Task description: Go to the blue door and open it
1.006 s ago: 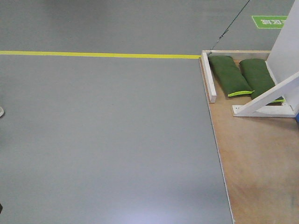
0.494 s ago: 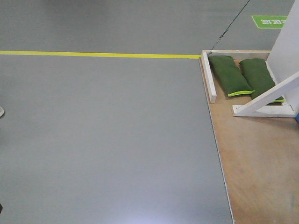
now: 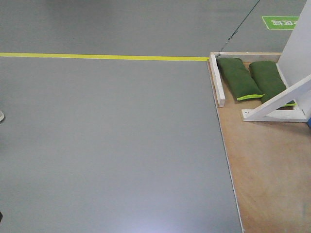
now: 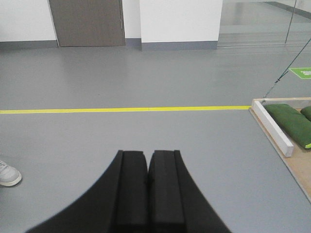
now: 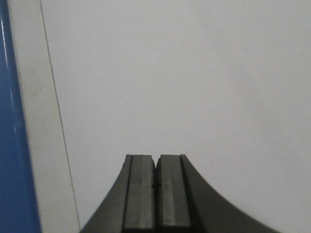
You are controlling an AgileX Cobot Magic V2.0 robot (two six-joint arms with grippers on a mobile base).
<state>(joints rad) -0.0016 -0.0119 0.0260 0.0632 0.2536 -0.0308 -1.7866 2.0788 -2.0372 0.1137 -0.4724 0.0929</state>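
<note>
**Blue door just left of the right arm, handle out of sight**

At the far left we saw one shoe [image 4: 7,174] on the grey floor [image 3: 107,145], and one yellow line [image 3: 97,57] ran across that floor. The left jaws were pressed shut with nothing between them. They faced open floor, and no blue showed in their view. Further right lay one wooden platform [image 3: 262,165]. It carried one white rail [image 3: 218,80], two green bags [image 3: 238,77] side by side, and one slanted white brace [image 3: 282,99]. The right jaws were likewise closed on nothing, in front of a white panel [image 5: 194,73]. The one blue door [image 5: 10,145] showed only as a strip at the left edge of the right wrist view. It therefore lay to the left of those jaws, with its long axis upright. We judged the right arm the nearer of the two. We could see no handle in any view, so the handle had to be found before any reach.
</note>
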